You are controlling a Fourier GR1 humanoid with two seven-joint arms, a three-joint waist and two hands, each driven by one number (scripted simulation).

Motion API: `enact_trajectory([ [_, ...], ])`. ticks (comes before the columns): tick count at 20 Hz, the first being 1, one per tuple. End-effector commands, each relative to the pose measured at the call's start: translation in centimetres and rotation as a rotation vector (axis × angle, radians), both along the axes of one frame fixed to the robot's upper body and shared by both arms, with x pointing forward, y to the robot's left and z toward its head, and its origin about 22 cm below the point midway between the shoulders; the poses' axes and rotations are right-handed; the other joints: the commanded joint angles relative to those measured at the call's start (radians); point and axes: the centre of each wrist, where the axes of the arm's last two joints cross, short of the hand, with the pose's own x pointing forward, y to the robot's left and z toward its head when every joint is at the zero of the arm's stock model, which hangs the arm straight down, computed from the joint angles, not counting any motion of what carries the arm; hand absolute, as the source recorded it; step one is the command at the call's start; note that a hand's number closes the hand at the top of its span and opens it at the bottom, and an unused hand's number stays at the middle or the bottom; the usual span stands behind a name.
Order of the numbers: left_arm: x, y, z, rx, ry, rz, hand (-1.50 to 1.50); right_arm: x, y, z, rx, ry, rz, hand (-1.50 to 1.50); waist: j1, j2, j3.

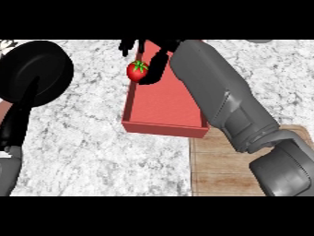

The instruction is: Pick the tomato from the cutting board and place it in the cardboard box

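Closest to me is my own right forearm (241, 115), a big grey thing running up from the lower right corner, passing over the wooden cutting board (217, 170) and on across the box. So the tomato (137, 71) is off the board already and sitting in my right hand (156, 64), whose dark fingers are curled around its right side with the red and the green stem still showing on the left. What matters now is where that tomato hangs relative to the cardboard box (163, 124), the reddish tray-looking thing lying long-ways away from me: it looks to be right over the box's left wall near the far end, more on the edge than over the middle, though I can't tell how high. If I let go there I reckon it could clip the wall and roll onto the worktop (98, 147), so I'd nudge it a bit to the right, toward the floor of the box, before opening up. My left hand is in view at the lower left. Off to the left there's a black frying pan (33, 71), well apart from all this.
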Motion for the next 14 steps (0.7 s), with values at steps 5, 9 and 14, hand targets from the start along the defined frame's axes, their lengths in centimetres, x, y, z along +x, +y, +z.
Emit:
enact_trajectory([
  [5,0.6,-0.7,0.5,-0.01,0.013,-0.012,0.0,-0.1,-0.2,-0.8,0.108,0.053,0.0,-1.5,0.015,0.003,0.001],
  [9,0.7,-0.5,0.5,0.005,0.003,0.007,0.0,0.0,-0.5,-0.9,0.258,0.032,-0.006,-1.5,0.005,0.002,0.001],
  [14,-0.3,0.8,0.2,0.02,0.001,0.022,0.0,0.4,-1.1,0.4,0.46,0.097,-0.073,-1.5,-0.009,0.002,0.001],
])
